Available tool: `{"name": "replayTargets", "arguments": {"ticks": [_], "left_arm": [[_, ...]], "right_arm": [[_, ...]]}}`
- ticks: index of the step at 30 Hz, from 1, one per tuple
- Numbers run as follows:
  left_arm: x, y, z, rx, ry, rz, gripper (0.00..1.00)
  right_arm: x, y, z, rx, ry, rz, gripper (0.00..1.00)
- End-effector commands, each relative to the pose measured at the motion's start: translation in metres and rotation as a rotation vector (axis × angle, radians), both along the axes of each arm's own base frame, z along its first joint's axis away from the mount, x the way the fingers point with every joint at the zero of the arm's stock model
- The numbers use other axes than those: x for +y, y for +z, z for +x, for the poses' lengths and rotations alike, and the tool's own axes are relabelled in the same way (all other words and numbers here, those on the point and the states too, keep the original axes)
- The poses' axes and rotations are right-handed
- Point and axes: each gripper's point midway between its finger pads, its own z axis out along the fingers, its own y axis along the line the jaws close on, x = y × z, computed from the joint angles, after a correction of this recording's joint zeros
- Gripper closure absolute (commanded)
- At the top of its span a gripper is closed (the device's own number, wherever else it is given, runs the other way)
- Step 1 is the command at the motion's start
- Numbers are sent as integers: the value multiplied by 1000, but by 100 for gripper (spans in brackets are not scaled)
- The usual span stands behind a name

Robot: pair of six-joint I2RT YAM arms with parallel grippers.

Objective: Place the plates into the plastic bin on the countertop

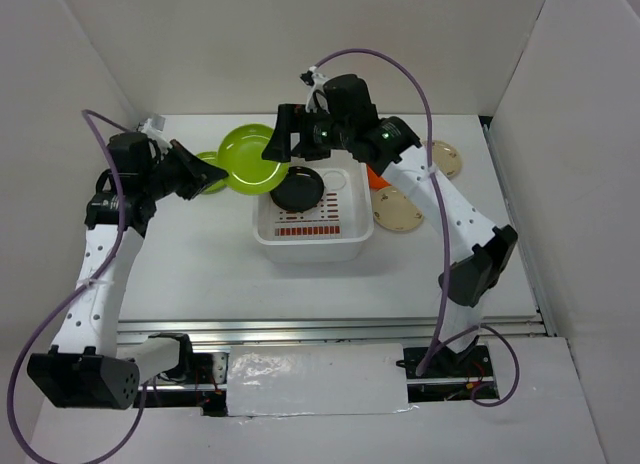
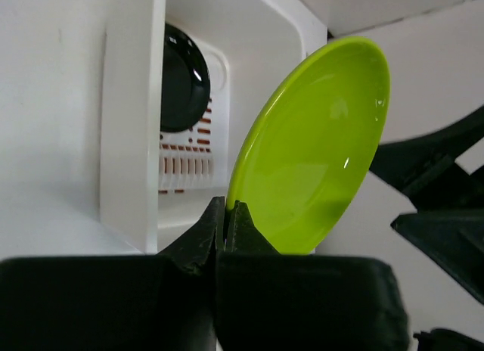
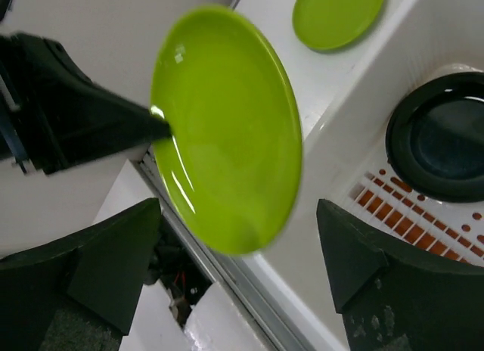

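Your left pincer is closed down tight and pinching only the thin rim of a lime green plate. The plate is standing out beyond the fingertips, tilted up on its edge in the air. That small bite is your main risk: the plate is glossy and most of it is hanging past the grip, so any jolt or quick wrist turn may make it pivot or slide out.

The right pincer is gaping wide and gripping nothing. Its fingers are spread either side of the plate's far edge, very near it. Whether they are touching it I cannot tell. If that arm is closing in or sweeping sideways while the left one is gripping, it may knock the plate loose or set the two arms pulling against each other.

The plastic bin is sitting just beyond and below the left fingertips. The plate is hanging by its corner, seemingly not fully over the opening. Lowering from here may catch the plate on the bin's wall.

A black plate is lying inside the bin, so a release from this height may land green on black with a clatter. A second green plate is lying on the countertop under the left pincer; watch it when you are descending.
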Motion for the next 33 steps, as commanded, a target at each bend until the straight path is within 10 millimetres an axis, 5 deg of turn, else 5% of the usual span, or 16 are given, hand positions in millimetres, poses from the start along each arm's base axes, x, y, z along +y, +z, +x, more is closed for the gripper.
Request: {"name": "replayTargets", "arguments": {"ticks": [1, 6, 7, 10, 11, 12, 13, 14, 17, 21, 23, 28, 33], "left_arm": [[-30, 18, -6, -25, -122, -74, 100], [-38, 28, -4, -20, -146, -59, 100], [-37, 25, -2, -8, -143, -45, 100], [-33, 22, 2, 11, -121, -26, 100], [-33, 26, 4, 0, -123, -25, 94], [-33, 27, 5, -4, -121, -22, 63], [-28, 29, 8, -5, -92, -7, 47], [-24, 29, 9, 2, -69, 4, 1], [8, 16, 13, 96, 105, 113, 1], [64, -9, 12, 219, 372, 249, 1], [80, -27, 14, 246, 421, 289, 1], [113, -58, 29, 289, 493, 342, 1], [118, -74, 57, 291, 431, 343, 1]], "right_arm": [[5, 13, 21, -58, -12, 2, 11], [2, -6, 21, -24, -28, -6, 54], [-2, -2, 19, -35, -39, 2, 75], [-10, -2, 23, -46, -79, -6, 100], [-14, -3, 25, -43, -96, -15, 100], [-17, -4, 27, -40, -110, -18, 100], [-25, -6, 33, -31, -138, -22, 100], [-32, -13, 39, -9, -186, -29, 100], [-67, -25, 64, 45, -372, -30, 100], [-116, -81, 89, 140, -611, -131, 100], [-125, -102, 95, 161, -638, -154, 100], [-120, -162, 115, 252, -650, -249, 100], [-108, -198, 137, 306, -681, -311, 100]]}}
